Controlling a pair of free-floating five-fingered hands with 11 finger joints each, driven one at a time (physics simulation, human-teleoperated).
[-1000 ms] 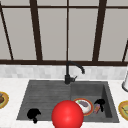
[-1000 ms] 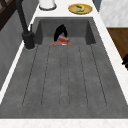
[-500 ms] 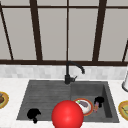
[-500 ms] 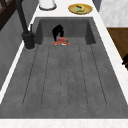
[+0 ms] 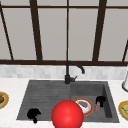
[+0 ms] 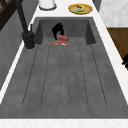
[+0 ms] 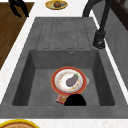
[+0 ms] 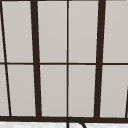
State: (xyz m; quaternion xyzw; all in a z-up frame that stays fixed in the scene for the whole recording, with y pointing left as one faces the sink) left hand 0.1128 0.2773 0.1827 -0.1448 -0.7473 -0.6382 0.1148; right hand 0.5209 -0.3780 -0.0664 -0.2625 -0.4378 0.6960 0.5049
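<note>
— What's that right hand (image 5: 100,100) got, low right in the front view?

— A small reddish packet (image 5: 97,107). Its fingers are curled down onto the top end of it, inside the sink basin (image 5: 107,105), just right of the orange-rimmed plate (image 5: 90,111). A big red ball (image 5: 67,115) at the bottom centre covers the plate's left edge there.

— Can you see the packet properly?

— Not what it is. In the front view it hangs long-axis nearly upright. From the right side, the hand (image 7: 75,100) is a black blob at the bottom centre covering most of the packet (image 7: 60,99). That view does show an eggplant (image 7: 71,80) on the plate (image 7: 53,80).

— And the left side?

— Packet (image 6: 62,38) in the upper middle, lying more crosswise, under the hand (image 6: 57,29).

— The other hand?

— Left hand (image 5: 34,114), lower left, fingers loosely curled on nothing.
</note>
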